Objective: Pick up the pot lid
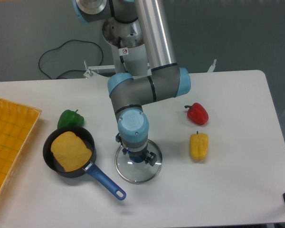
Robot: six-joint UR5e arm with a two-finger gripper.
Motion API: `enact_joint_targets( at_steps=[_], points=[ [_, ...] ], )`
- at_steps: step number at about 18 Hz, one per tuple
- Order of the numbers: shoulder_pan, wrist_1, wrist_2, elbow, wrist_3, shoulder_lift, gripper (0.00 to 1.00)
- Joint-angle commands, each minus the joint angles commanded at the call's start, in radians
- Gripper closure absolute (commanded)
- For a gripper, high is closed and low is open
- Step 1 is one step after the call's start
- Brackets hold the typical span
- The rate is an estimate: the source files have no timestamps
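Observation:
My gripper [138, 153] points down over the glass pot lid [137, 175], its fingers apart on the left and right of the dark blue knob [136, 158]. The knob shows between them, partly hidden by the gripper body. The lid is a clear disc with a metal rim, lying flat on the white table. Whether either fingertip touches the lid cannot be told from this view.
Left of the lid is a black pan [48, 158] holding a flat orange-yellow item [71, 151]; its blue handle [104, 181] reaches close to the lid. A green pepper [70, 118] lies behind the pan. Red [197, 114] and yellow [198, 146] peppers lie right.

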Motion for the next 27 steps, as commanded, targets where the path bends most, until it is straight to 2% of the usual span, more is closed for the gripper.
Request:
enact_joint_targets(
  at_steps=[7,8,11,13,15,18,19,21,23,27],
  points=[
    [-0.009,0.003,0.002,-0.003,-0.028,-0.006,0.00],
    [-0.009,0.003,0.003,-0.003,-0.025,-0.008,0.03],
    [-0.009,0.002,0.003,0.000,-0.023,-0.006,0.34],
    [-0.008,-0.002,0.003,0.002,-0.020,-0.005,0.42],
    [-0.008,-0.002,0.003,0.003,-0.020,-0.003,0.53],
    [-0.006,-0.005,0.003,0.008,-0.018,-0.003,0.57],
    [-0.006,-0.005,0.003,0.008,-0.018,-0.003,0.62],
    [-0.006,-0.005,0.003,0.008,-0.020,-0.003,0.66],
    [-0.006,-0.006,0.006,0.011,-0.023,-0.003,0.79],
    [-0.006,-0.015,0.005,0.020,-0.018,0.006,0.79]
  ],
)
